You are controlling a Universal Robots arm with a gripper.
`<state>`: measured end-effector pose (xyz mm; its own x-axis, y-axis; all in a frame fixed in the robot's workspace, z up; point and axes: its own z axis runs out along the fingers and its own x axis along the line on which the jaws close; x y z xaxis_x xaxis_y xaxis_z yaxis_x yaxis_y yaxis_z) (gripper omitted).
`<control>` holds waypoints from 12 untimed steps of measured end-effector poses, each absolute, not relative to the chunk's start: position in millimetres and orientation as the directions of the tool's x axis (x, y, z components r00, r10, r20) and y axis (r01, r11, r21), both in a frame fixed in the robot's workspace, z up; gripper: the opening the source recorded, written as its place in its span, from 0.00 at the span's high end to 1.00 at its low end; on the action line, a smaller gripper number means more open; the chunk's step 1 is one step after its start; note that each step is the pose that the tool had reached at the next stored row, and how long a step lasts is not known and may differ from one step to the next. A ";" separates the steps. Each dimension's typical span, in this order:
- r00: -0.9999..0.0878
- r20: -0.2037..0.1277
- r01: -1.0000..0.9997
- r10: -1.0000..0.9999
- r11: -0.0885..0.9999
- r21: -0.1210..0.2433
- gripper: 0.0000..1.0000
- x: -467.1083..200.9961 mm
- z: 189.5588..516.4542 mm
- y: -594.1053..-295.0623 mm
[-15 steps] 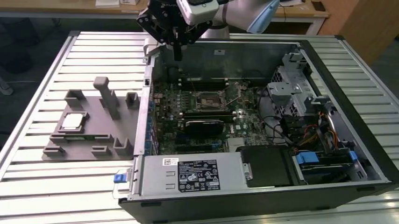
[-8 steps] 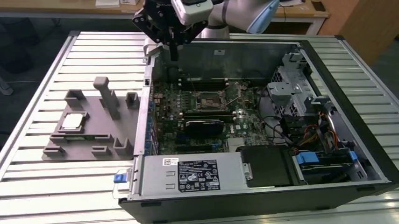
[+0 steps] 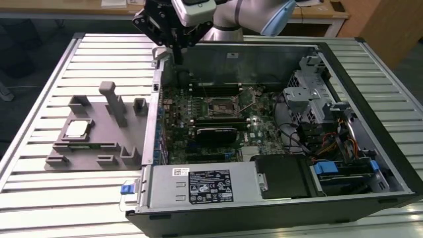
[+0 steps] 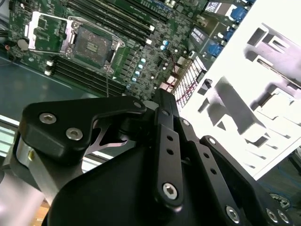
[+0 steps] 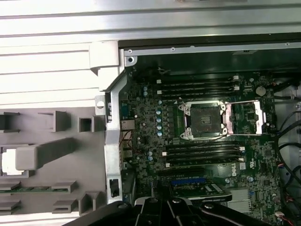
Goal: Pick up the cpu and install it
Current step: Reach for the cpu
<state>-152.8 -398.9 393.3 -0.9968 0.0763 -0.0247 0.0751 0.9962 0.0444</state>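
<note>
- The gripper (image 3: pixel 177 54) hangs over the far edge of the open case (image 3: pixel 370 163), drawn narrow and holding nothing.
- The cpu (image 3: pixel 77 129) lies in the grey holder (image 3: pixel 99 151) on the exterior view's left, well apart from the gripper.
- Likely risk: coming down this narrow, the gripper could strike the chip's top or clip the tall post (image 3: pixel 112 101) near it.

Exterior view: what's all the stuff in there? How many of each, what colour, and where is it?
table: one, pale slatted metal, under everything.
computer case: one, black, open, on the table.
holder tray: one, grey, beside the case, on the exterior view's left.
cpu: one, silver, in the holder tray.
motherboard: one, green, inside the case.
socket: one, black-framed, open and empty, mid-motherboard.
gripper: one, black, above the case's far edge.
</note>
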 end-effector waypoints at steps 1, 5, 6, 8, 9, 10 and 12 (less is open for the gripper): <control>-0.997 -0.025 0.075 0.076 0.996 0.044 0.89 -154.6 393.3 -398.9; -0.997 -0.025 0.075 0.076 0.996 0.044 0.89 -162.2 393.3 -398.9; -0.997 -0.025 0.075 0.076 0.996 0.044 0.89 -163.9 393.3 -398.9; -0.997 -0.025 0.075 0.076 0.996 0.044 0.89 -167.0 393.3 -398.9; -0.997 -0.025 0.075 0.076 0.996 0.044 0.89 -168.6 393.3 -398.9; -0.997 -0.025 0.075 0.076 0.996 0.044 0.89 -170.1 393.3 -398.9; -0.997 -0.025 0.075 0.076 0.996 0.044 0.89 -173.1 393.3 -398.9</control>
<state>-173.1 -398.9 393.3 -0.9968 0.0762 -0.0250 0.0751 0.9962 0.0444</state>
